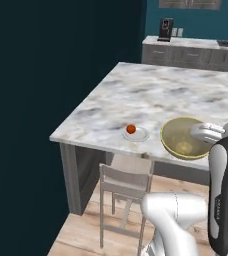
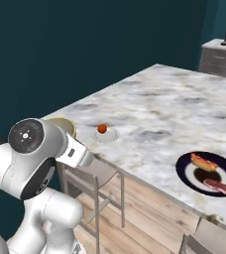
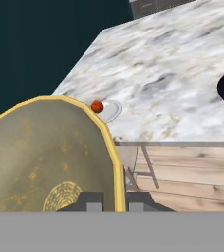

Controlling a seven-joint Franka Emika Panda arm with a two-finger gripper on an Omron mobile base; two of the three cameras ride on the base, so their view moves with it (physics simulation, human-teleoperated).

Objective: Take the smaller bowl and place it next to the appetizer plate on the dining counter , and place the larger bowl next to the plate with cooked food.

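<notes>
So the small round tan-yellow bowl with the glossy olive-gold inside [image 1: 184, 138] is up in the air, tilted, with the robot's two dark fingers [image 3: 92, 202] clamped together on its yellow rim. One finger sits inside the bowl and the other just outside the wall, and the gripper [image 3: 110, 203] has the rim pinched between them. From the left side of the base you can see the bowl hanging over the near edge of the long white-grey marbled dining counter [image 1: 186, 95], open side facing up and toward the cameras.

Just past the fingers, beyond the bowl's rim, is the small white appetizer plate [image 1: 138, 134] with one little red-orange ball [image 1: 131, 129] on it. It sits flat on the marble close to the counter's near edge. The bowl is near it but not touching it, as far as I can tell.

Farther out from the fingers, well apart along the same counter edge, there's the round dark plate with cooked food [image 2: 208, 173], reddish-orange pieces heaped on it.

Below the fingers, tucked against the counter's dark grey base, stands a pale wooden bar stool [image 1: 124, 186] on a light plank floor [image 1: 86, 235]. Way behind everything there's a grey cabinet run [image 1: 196, 52] against the teal wall.
</notes>
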